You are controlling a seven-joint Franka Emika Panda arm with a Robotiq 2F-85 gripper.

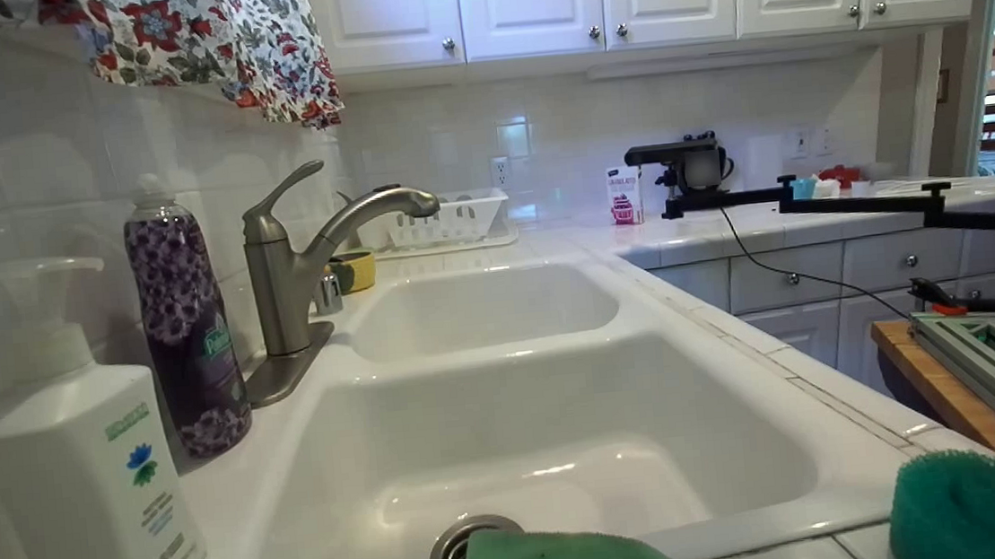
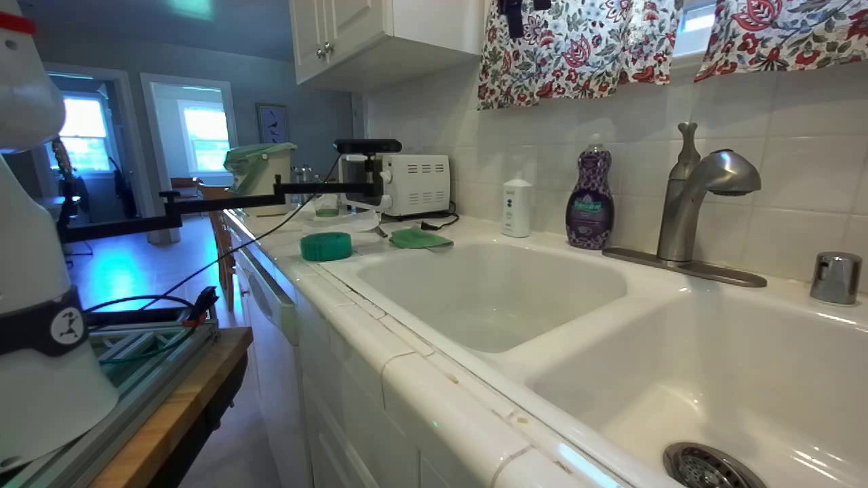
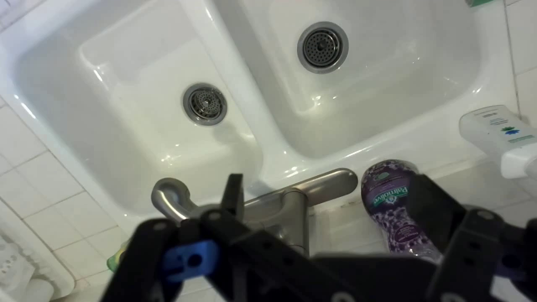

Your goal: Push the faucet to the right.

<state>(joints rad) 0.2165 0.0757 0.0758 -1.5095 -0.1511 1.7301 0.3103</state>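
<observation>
A home kitchen around me, a white double sink [image 1: 509, 413] I look down on, metal faucet [image 1: 278, 290] at its edge, dish soap [image 2: 590, 210] beside it, dish rack [image 1: 457, 227] on a tiled counter [image 1: 566, 242], white cupboards [image 1: 528, 7], flowered curtains [image 2: 576, 54], doorways [image 2: 150, 95] with windows [image 2: 207, 135] beyond

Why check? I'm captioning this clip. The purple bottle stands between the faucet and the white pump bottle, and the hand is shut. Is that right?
Not quite: the hand is open, its fingers set wide apart in the wrist view. The purple bottle does stand between the faucet and the white pump bottle.
</observation>
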